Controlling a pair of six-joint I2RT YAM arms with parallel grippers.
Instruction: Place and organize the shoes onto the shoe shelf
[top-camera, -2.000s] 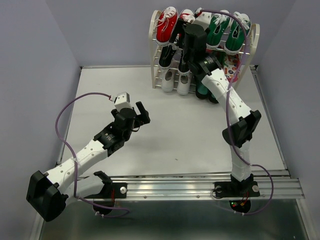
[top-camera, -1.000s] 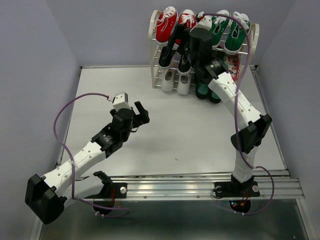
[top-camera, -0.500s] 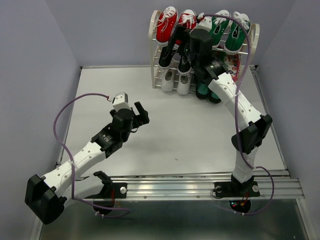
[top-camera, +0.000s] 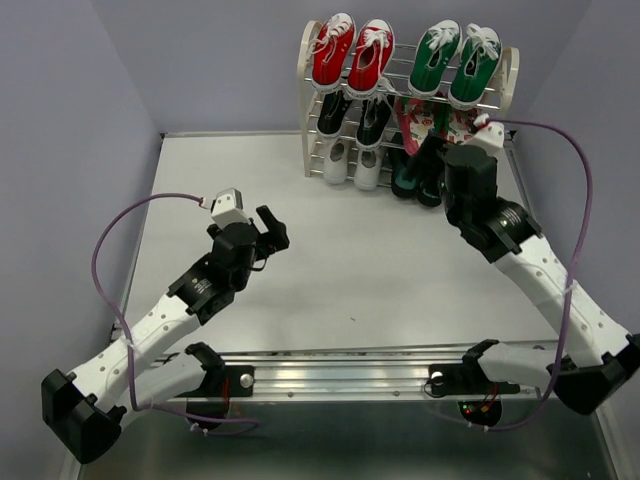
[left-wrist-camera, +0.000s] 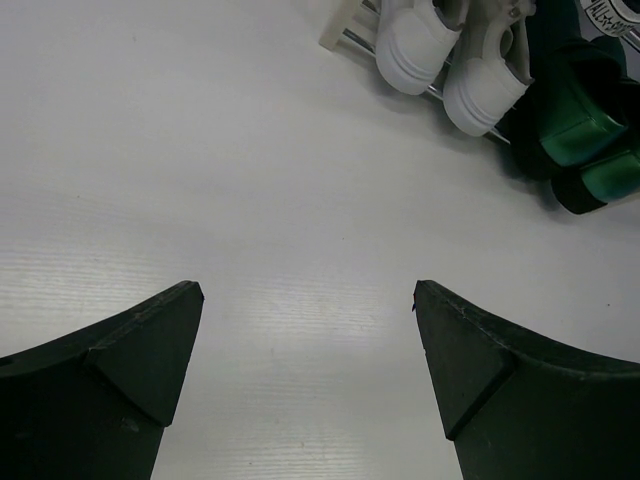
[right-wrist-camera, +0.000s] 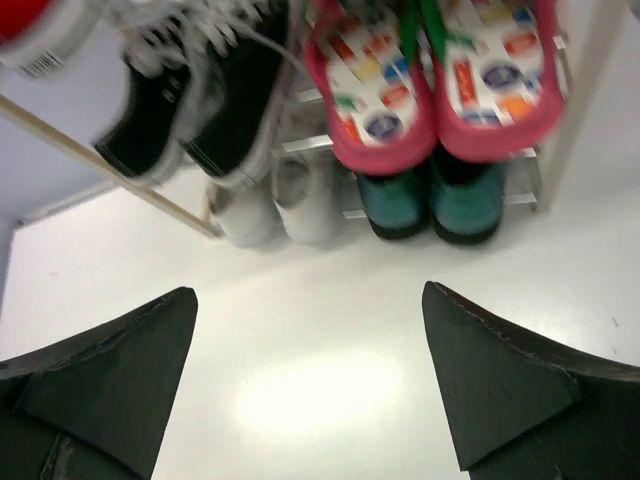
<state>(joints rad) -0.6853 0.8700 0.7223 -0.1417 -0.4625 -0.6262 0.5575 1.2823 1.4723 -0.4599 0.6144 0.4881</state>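
The shoe shelf (top-camera: 304, 92) stands at the back of the table. Red sneakers (top-camera: 346, 50) sit on its top tier at the left, black sneakers (top-camera: 356, 112) on the middle tier, white sneakers (top-camera: 352, 166) at the bottom. My right gripper (top-camera: 437, 158) is open and empty, just in front of the shelf's right half. The right wrist view shows the black sneakers (right-wrist-camera: 200, 110), the white sneakers (right-wrist-camera: 280, 205) and my open gripper (right-wrist-camera: 308, 292). My left gripper (top-camera: 272, 228) is open and empty over the table's left middle. Its wrist view shows the gripper (left-wrist-camera: 306, 290) and white sneaker toes (left-wrist-camera: 440, 50).
Green sneakers (top-camera: 460, 55) fill the top tier's right side. Pink patterned slippers (right-wrist-camera: 440, 90) sit on the middle tier and dark green shoes (right-wrist-camera: 435, 205) stand below them. Grey walls enclose the table on three sides.
My right arm has pulled back from the shelf's top tier, down and to the right, leaving the red sneakers on the shelf. My left arm has shifted slightly left and nearer.
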